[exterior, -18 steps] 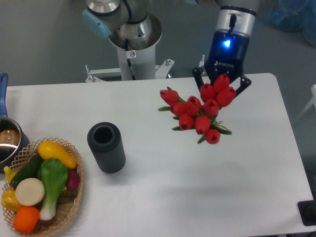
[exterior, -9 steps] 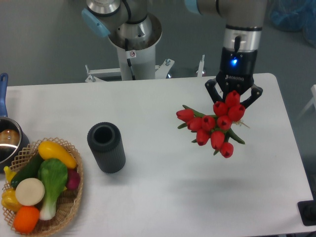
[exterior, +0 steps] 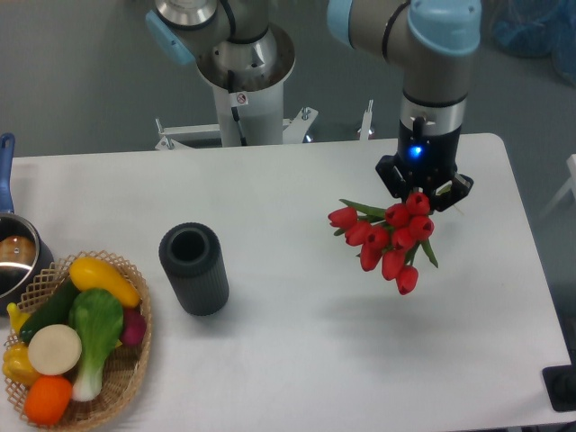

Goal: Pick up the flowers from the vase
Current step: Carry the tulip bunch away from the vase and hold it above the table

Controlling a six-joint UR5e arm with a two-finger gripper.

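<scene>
The flowers (exterior: 387, 238), red closed buds on green stems, hang in the air above the white table (exterior: 297, 351), at about three o'clock from the vase (exterior: 193, 268) and well apart from it. The gripper (exterior: 421, 191) holds them from above, its jaws closed on the stems. Compared with half a second ago, the bunch sits slightly lower and looks more bunched together, and the arm has swung so its blue-capped joint now shows above the gripper. The vase is a matte black ribbed cylinder, mouth open and empty. At eight o'clock from it lies a woven wicker basket (exterior: 126, 378) of glossy toy vegetables. A metal pot (exterior: 13, 261) sits at nine o'clock.
</scene>
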